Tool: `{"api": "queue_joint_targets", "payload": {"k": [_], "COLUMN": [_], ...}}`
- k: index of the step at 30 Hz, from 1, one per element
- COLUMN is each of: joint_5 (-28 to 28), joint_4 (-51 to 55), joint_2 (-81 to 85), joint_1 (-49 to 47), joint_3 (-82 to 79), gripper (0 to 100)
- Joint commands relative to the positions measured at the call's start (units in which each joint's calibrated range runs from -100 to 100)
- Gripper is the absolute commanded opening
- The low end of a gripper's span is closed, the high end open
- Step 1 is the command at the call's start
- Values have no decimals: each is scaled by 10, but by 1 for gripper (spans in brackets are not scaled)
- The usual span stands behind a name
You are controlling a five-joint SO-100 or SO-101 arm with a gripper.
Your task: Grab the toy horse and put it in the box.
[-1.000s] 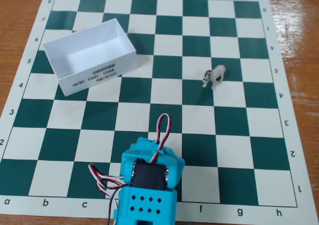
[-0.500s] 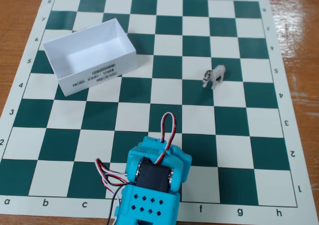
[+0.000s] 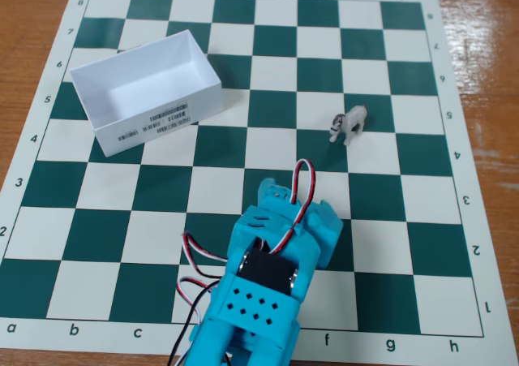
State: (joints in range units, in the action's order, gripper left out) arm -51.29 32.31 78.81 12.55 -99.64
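The toy horse [image 3: 349,124], a tiny whitish figurine with a grey-dark head, stands upright on the chessboard mat at the right of centre, its head to the left. The white box [image 3: 146,90] sits open and empty at the upper left, its barcode labels on the near long wall. My blue gripper [image 3: 298,208] is at the bottom centre, below and left of the horse and about two squares from it. It holds nothing. Its jaws are seen from above, partly hidden by the wrist and wires, so I cannot tell how far they are open.
The green and white chessboard mat [image 3: 405,244] lies on a wooden table [image 3: 495,74]. Red, black and white wires [image 3: 302,183] loop over the arm. The horse and the box are about three squares apart.
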Motion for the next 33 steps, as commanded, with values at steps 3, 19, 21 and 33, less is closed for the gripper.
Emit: {"api": "queue_joint_targets", "payload": {"k": [3,19,21,33], "joint_5": [-3,8,16,54], "joint_4": [-160,-186,-168,-146], "joint_2": [-104,-390,-418,-578], "joint_1": [14,48,50,44], "joint_3": [36,281,317,445], "gripper": [31,32,32,32]}}
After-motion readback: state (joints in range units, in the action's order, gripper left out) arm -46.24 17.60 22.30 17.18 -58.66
